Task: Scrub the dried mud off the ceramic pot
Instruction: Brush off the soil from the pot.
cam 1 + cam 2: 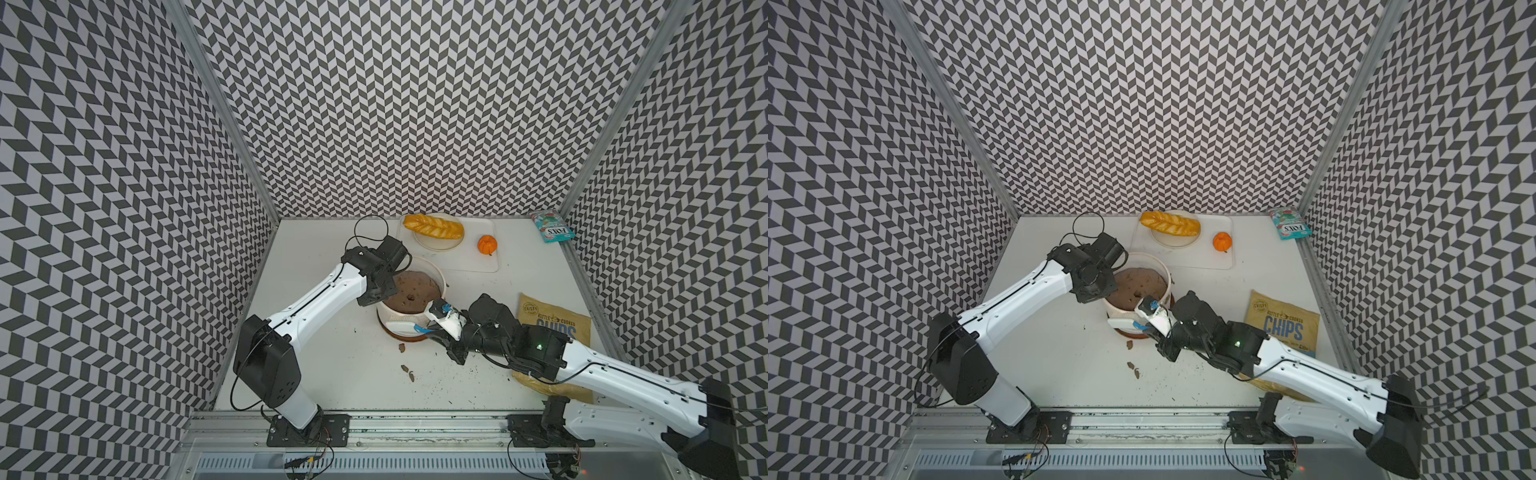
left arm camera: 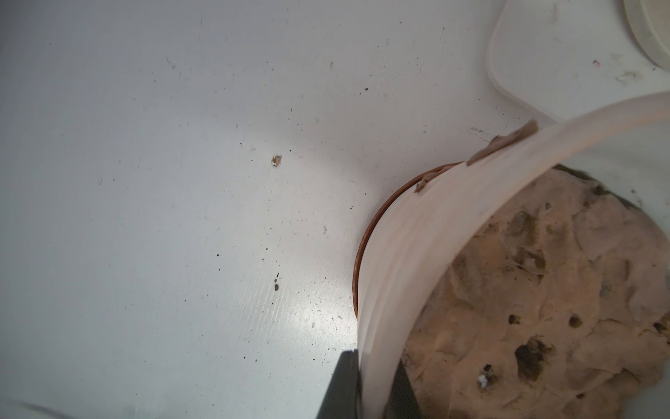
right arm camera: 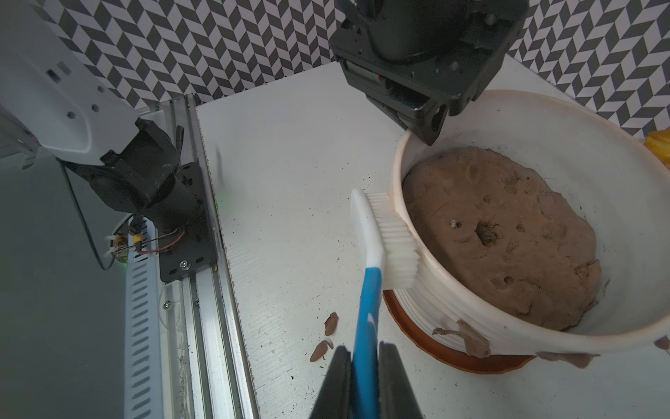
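Observation:
The white ribbed ceramic pot (image 1: 437, 272) (image 1: 1162, 268) stands mid-table on a brown saucer (image 3: 417, 337). Dried mud (image 3: 471, 339) clings in brown patches to its outer wall, and more patches (image 2: 504, 145) show in the left wrist view. Loose flakes (image 1: 402, 347) (image 3: 330, 323) lie on the table in front. My left gripper (image 2: 375, 384) (image 1: 380, 291) is shut on the pot's rim, one finger outside, one inside. My right gripper (image 3: 366, 381) (image 1: 434, 330) is shut on the blue handle of a white brush (image 3: 393, 235), whose bristles press on the pot's wall under the rim.
Brown soil (image 1: 415, 291) fills the pot. Behind it a white board (image 1: 486, 259) carries a plate with bread (image 1: 434, 226) and a small orange pumpkin (image 1: 487, 244). A chips bag (image 1: 552, 324) lies under the right arm and a sweets bag (image 1: 552, 226) sits back right. Dark specks litter the table.

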You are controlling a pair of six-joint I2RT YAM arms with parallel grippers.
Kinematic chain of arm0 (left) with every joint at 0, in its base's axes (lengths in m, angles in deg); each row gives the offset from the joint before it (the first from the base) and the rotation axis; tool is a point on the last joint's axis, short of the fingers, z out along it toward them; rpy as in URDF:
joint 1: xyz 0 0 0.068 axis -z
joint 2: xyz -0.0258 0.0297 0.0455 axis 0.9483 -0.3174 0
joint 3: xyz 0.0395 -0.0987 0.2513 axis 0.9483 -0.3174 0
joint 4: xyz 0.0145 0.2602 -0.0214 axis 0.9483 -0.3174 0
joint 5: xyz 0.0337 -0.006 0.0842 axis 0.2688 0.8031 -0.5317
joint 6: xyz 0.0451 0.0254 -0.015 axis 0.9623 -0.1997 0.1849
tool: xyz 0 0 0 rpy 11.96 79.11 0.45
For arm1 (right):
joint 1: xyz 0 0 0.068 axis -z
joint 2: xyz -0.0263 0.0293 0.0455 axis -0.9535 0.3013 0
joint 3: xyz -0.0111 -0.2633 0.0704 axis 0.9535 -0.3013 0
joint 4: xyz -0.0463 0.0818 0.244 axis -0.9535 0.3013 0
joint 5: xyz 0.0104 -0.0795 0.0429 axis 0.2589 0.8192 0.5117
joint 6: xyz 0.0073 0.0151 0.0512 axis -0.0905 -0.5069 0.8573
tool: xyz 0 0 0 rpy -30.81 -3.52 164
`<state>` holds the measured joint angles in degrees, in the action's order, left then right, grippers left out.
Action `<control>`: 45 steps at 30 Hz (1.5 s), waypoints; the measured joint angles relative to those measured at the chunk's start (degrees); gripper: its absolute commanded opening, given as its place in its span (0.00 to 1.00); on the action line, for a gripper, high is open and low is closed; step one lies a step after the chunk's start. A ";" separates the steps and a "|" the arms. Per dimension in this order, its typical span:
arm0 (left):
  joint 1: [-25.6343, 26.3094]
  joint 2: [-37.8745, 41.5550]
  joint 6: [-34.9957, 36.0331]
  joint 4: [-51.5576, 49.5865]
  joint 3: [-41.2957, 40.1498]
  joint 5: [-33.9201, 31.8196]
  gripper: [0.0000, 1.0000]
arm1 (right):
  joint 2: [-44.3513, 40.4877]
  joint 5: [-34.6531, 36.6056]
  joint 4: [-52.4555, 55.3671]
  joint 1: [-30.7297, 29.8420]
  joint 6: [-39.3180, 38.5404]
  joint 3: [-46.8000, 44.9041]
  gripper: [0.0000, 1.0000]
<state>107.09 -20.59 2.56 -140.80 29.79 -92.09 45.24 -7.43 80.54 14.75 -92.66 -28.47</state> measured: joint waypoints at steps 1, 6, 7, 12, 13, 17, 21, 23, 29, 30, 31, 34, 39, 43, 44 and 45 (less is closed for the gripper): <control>-0.11 -0.07 0.55 0.46 0.00 -0.09 0.00 | 0.00 0.42 0.31 -0.02 0.63 0.09 0.00; -0.59 -0.42 2.97 2.56 0.00 -0.66 0.00 | 0.00 1.77 1.68 -0.04 3.52 0.28 0.00; -0.68 -0.48 3.41 2.86 -0.02 -0.76 0.00 | 0.00 1.79 1.95 -0.04 3.91 0.33 0.00; -1.09 -0.68 5.70 3.80 0.00 -1.33 0.00 | -0.02 1.33 3.37 -0.46 3.89 0.52 0.00; -1.14 -0.76 6.34 3.87 0.02 -1.55 0.00 | -0.02 1.44 3.85 -1.11 3.58 0.52 0.00; -1.40 -1.18 8.68 3.93 0.33 -2.49 0.00 | 0.28 1.20 7.08 -3.65 2.25 0.50 0.00; -1.75 -1.27 10.03 4.17 0.33 -2.45 0.00 | -1.18 -1.20 6.40 -5.95 0.76 -0.20 0.00; -1.88 -1.27 10.71 4.31 0.33 -2.36 0.00 | -2.51 -2.36 5.18 -6.38 0.04 -0.50 0.00; -2.16 -1.38 12.24 4.70 0.33 -2.38 0.00 | -0.35 1.77 2.43 -6.14 -0.66 1.16 0.00; -2.21 -1.38 12.35 4.72 0.33 -2.38 0.00 | 0.63 2.80 2.34 -5.81 -0.70 1.77 0.00; -2.25 -1.38 12.48 4.74 0.33 -2.36 0.00 | 1.55 3.54 2.23 -5.38 -0.72 2.27 0.00; -2.25 -1.38 12.79 4.92 0.33 -2.40 0.00 | 3.39 5.77 1.92 -3.45 -0.48 3.08 0.00; -2.43 -1.42 13.60 5.64 0.33 -2.54 0.00 | 3.39 5.79 1.64 -2.78 -0.22 3.04 0.00; -2.64 -1.42 14.45 6.25 0.31 -2.49 0.00 | 3.50 5.75 2.34 -2.60 -0.09 3.04 0.00; -2.64 -1.42 14.71 6.36 0.31 -2.51 0.00 | 3.67 5.81 2.64 -2.62 -0.09 3.04 0.00; -2.64 -1.42 14.99 6.43 0.31 -2.51 0.00 | 3.93 5.86 2.82 -2.71 -0.09 3.08 0.00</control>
<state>104.44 -22.01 17.56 -134.37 30.10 -94.60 49.18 -1.57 83.36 12.04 -92.75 -25.39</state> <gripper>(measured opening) 0.116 0.133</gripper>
